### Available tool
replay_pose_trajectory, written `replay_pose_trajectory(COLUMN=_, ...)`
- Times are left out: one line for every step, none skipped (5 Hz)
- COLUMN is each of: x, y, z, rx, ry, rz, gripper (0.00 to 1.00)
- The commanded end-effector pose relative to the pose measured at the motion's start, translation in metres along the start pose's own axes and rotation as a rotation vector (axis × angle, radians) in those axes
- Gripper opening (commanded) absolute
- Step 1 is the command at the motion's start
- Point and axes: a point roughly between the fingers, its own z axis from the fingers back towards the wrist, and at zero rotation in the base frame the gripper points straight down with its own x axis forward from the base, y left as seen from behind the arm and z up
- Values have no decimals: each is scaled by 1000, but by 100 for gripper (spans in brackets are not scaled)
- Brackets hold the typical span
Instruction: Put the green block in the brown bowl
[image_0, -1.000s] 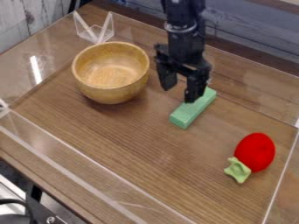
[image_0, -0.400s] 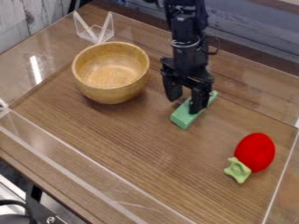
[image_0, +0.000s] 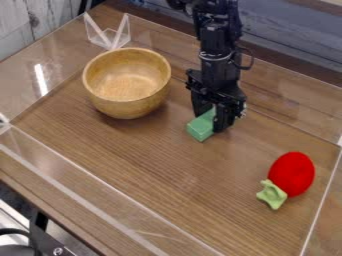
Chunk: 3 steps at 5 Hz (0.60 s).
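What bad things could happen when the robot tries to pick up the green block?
The gripper sits low over one end of the green block, so if it grabs there, the block might tip or slip out when lifted. The brown bowl is close by on the table; a low carry could bump its rim and push it.

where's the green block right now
In the camera view the green block lies on the wooden table near the middle, just right of the brown bowl, with the claw down over it.
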Motion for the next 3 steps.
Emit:
replay_pose_trajectory(x=7, y=3, z=30, rx=20, ry=-67, rz=14, gripper=0)
replay_pose_trajectory(x=5, y=3, z=41, rx=21, ry=-77, rz=30, gripper=0)
replay_pose_trajectory(x=4, y=2, z=67, rx=34, ry=-118, rz=49, gripper=0)
